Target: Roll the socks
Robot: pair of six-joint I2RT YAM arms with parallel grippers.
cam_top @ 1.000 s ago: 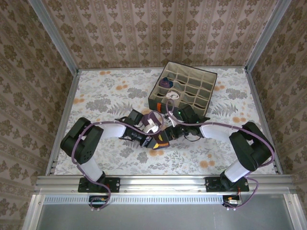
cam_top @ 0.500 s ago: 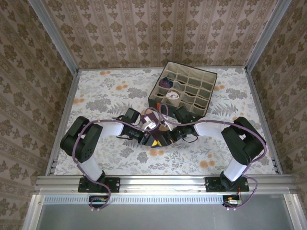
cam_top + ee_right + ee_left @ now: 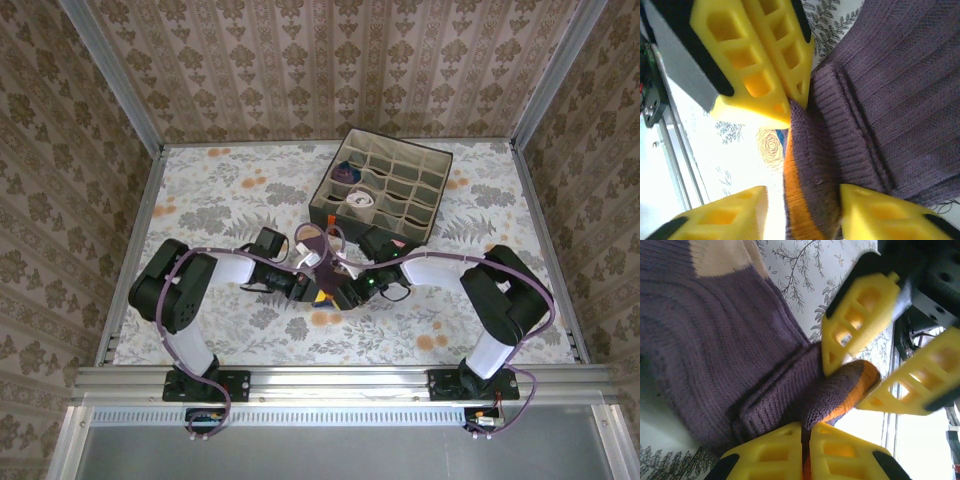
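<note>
Progress looks partial: a white bundle [image 3: 358, 198] and a dark purple bundle [image 3: 345, 172] already sit in the fabric box [image 3: 432, 190] at 1 o'clock on the table [image 3: 220, 200]. The purple socks [image 3: 715, 340] lie at table centre, loosely folded, not rolled tight. The left gripper [image 3: 806, 432] is clamped on their orange-lined cuff; the right gripper [image 3: 802, 194] straddles that cuff, jaws apart. Rolling and stowing them remain, I judge.

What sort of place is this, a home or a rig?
Most likely a staged robot test cell, not a home: wallpapered panels set in metal framing, two arms bolted to an aluminium rail, and a floral-covered table with purple socks and a fabric divider box.
</note>
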